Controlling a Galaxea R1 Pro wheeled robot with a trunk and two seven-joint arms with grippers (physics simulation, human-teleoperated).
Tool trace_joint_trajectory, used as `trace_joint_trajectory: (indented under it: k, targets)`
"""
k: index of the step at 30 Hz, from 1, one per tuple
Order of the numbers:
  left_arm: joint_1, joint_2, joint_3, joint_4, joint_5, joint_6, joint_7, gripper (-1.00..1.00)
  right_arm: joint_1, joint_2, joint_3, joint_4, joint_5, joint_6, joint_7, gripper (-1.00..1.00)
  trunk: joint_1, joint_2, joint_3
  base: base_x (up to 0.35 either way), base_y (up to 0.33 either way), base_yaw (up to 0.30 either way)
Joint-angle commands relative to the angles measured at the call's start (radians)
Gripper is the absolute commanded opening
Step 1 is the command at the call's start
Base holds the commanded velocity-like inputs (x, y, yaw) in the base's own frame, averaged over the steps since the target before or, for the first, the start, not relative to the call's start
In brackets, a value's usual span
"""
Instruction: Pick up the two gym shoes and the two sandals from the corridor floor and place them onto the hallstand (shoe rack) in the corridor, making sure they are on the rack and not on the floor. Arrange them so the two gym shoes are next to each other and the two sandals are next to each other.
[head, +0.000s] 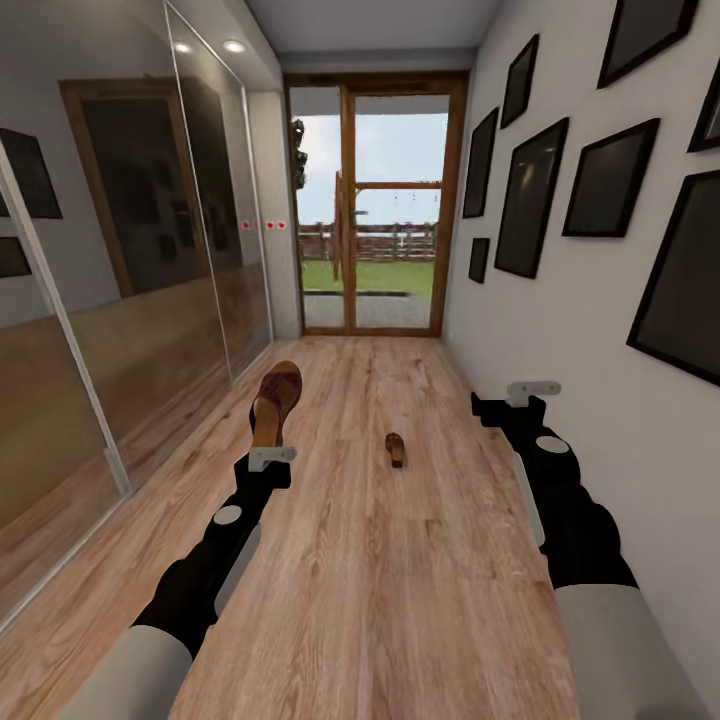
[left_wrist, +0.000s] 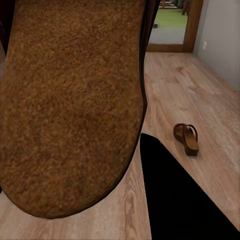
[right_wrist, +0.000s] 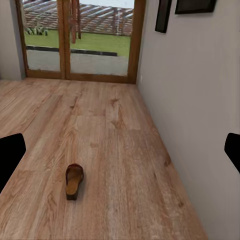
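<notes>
The corridor is narrow and runs straight to a glazed wooden door (head: 375, 205) at the top centre of the head view, with grass and a fence beyond it. The floor (head: 400, 580) is light brown wood plank with clear grain, and it fills the lower half of the frame. Along the left side stand tall mirrored panels (head: 120, 280) that reflect the planks and the far wall. The right wall is plain white and hung with dark frames (head: 610, 180), large ones toward the upper right.

The left tool (head: 272, 455), left of centre, pinches one sandal (head: 276, 400) and holds it up off the floor, toe pointing away; in the left wrist view its fuzzy brown sole (left_wrist: 70, 100) covers most of the picture. The second sandal (head: 396, 449) lies alone on the planks near the middle of the frame, well apart from the first, and it also appears in the right wrist view (right_wrist: 74, 181). The right tool (head: 532, 388), at right beside the white wall, is spread with nothing between its fingers.
</notes>
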Motion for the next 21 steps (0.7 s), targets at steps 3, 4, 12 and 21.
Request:
trace_joint_trajectory:
  k: [3,4,12,21]
  targets:
    - [-0.001,0.001,-0.003,-0.002,0.006,0.006,0.006,-1.0,-0.001,0.0,0.0,-0.001,0.01,0.006,0.0,1.0,0.0,0.0,-0.001,0.346,-0.012,0.0]
    - [-0.001,0.001,-0.003,-0.002,0.006,0.006,0.006,-1.0,-0.001,0.0,0.0,-0.001,0.01,0.006,0.0,1.0,0.0,0.0,-0.001,0.346,-0.006,0.0]
    - [-0.001,0.001,-0.003,-0.002,0.006,0.006,0.006,-1.0,0.0,0.0,0.0,-0.001,0.011,0.006,0.001,1.0,0.0,0.0,-0.001,0.346,-0.001,0.037]
    - [-0.001,0.001,-0.003,-0.002,0.006,0.006,0.006,-1.0,0.0,0.0,0.0,-0.001,0.01,0.006,0.001,1.0,0.0,0.0,-0.001,0.347,0.0,0.076]
